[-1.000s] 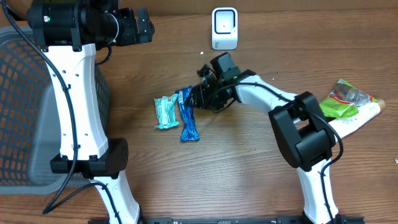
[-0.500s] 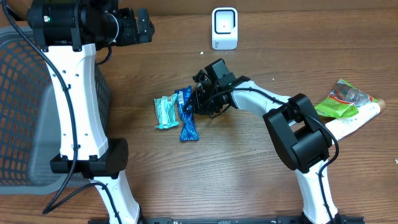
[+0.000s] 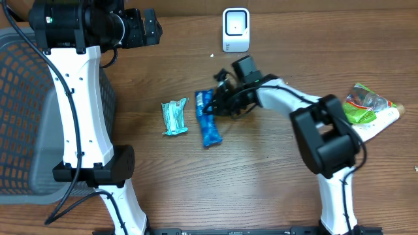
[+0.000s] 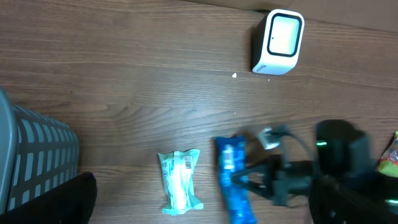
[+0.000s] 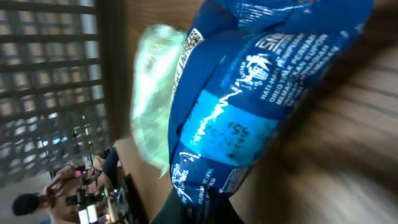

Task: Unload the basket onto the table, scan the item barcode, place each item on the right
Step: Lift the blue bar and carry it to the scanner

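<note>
A blue snack packet lies at an angle in the middle of the table, and my right gripper is shut on its upper end. The right wrist view is filled by this blue packet, printed side up, with a dark fingertip under its lower end. A small barcode shows near its top corner. The white barcode scanner stands at the far edge, also seen as the scanner from the left wrist. My left gripper hangs open high at the back left, holding nothing.
A teal packet lies just left of the blue one. A grey mesh basket fills the left side. A green bag and a pale tube rest at the right edge.
My right gripper has closed on the blue packet and drawn it to the right, away from the teal packet. The left arm has not moved.
</note>
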You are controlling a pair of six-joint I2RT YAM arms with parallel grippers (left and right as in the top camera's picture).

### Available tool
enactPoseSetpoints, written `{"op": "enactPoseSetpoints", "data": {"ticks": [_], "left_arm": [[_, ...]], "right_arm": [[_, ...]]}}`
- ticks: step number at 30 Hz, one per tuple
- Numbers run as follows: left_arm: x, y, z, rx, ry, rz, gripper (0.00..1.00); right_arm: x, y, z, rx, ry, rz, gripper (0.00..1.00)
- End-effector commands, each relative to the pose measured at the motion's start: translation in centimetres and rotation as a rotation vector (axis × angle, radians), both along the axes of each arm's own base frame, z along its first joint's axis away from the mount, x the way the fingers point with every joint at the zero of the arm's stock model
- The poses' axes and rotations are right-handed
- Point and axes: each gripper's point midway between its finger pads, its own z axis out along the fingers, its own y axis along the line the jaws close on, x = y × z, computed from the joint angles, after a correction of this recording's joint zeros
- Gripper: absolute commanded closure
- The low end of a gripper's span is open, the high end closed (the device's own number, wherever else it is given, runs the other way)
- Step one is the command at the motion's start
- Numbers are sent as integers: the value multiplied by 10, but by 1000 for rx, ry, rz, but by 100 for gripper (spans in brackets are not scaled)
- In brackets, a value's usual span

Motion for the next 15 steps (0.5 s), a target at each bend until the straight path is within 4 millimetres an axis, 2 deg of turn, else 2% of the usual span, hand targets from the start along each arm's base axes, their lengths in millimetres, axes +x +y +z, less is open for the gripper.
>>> {"op": "enactPoseSetpoints", "data": {"ticks": [1, 3, 8, 11, 15], "left_arm": [[-5, -4, 8, -1, -22, -21, 0], [-5, -4, 8, -1, -22, -21, 0], [-5, -4, 8, -1, -22, -21, 1], [-5, -4, 8, -1, -22, -21, 0], [-5, -4, 8, -1, -22, -21, 0]], "right_arm": [[0, -12, 121, 172, -324, 106, 96], [-5, -22, 155, 179, -423, 118, 96], [-15, -45, 219, 154, -581, 67, 96], [-24, -56, 248, 141, -654, 39, 96], [-34, -65, 272, 121, -715, 11, 96]]}}
